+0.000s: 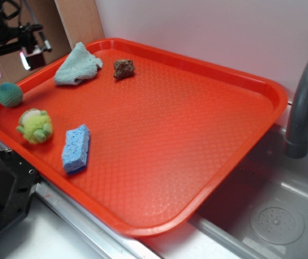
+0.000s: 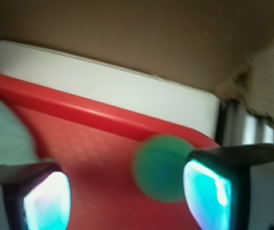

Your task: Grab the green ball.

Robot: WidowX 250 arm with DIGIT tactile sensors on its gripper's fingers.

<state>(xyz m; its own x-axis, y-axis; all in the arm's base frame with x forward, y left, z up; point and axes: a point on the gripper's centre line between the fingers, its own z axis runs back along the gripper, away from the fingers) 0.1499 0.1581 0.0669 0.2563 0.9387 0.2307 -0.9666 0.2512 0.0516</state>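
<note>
The green ball (image 1: 9, 94) is small, round and knitted, and rests at the far left corner of the red tray (image 1: 186, 135). My gripper (image 1: 8, 62) hangs in the air above and a little behind it, open, with nothing between its fingers. In the blurred wrist view the green ball (image 2: 160, 167) lies on the tray just inside my right finger (image 2: 208, 191), near the tray's rim (image 2: 79, 108). The left finger (image 2: 45, 199) stands well apart from it, and my gripper (image 2: 127, 199) is wide open.
A yellow-green plush toy (image 1: 35, 127) and a blue sponge (image 1: 76, 148) lie just in front of the ball. A pale teal cloth (image 1: 78, 65) and a brown lump (image 1: 124, 68) sit at the tray's back. A grey tap (image 1: 305, 102) and sink (image 1: 272, 216) are at the right.
</note>
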